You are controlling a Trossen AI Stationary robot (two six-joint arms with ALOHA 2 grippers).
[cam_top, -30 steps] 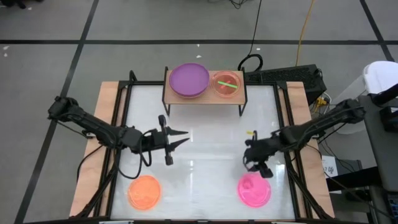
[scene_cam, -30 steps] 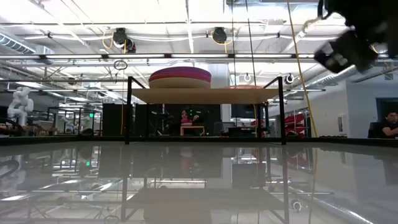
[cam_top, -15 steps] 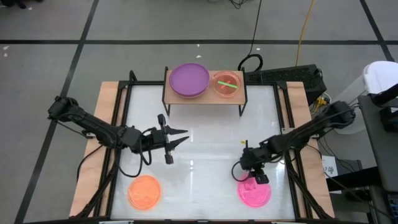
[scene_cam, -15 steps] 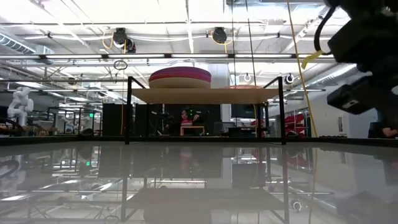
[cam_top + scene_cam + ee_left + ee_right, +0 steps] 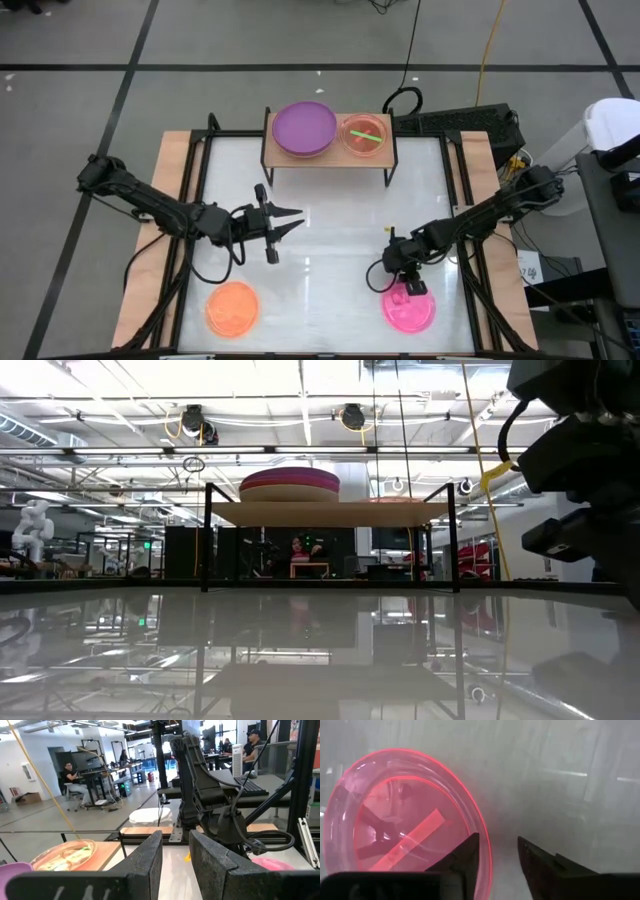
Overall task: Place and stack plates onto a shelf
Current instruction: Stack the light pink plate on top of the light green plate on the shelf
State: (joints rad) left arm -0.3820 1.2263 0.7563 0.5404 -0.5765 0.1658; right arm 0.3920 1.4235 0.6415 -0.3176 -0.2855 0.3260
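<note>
Seen from above, the right gripper [image 5: 402,284], fingers slightly spread, straddles the rim of the round magenta plastic plate [image 5: 410,308] at the frame's lower right. The left gripper [image 5: 290,221] hovers left of centre, fingers parted. The light-wood shelf [image 5: 385,151], upper centre, holds a purple plate [image 5: 304,128] and an orange plate [image 5: 364,136]. Another orange plate [image 5: 232,307] lies lower left.

white tabletop [image 5: 330,215] lies glossy | black cable [image 5: 402,97] loops just past its far edge | yellow cable [image 5: 487,50] trails far right | seated person [image 5: 69,774] works at a desk [image 5: 92,770]
</note>
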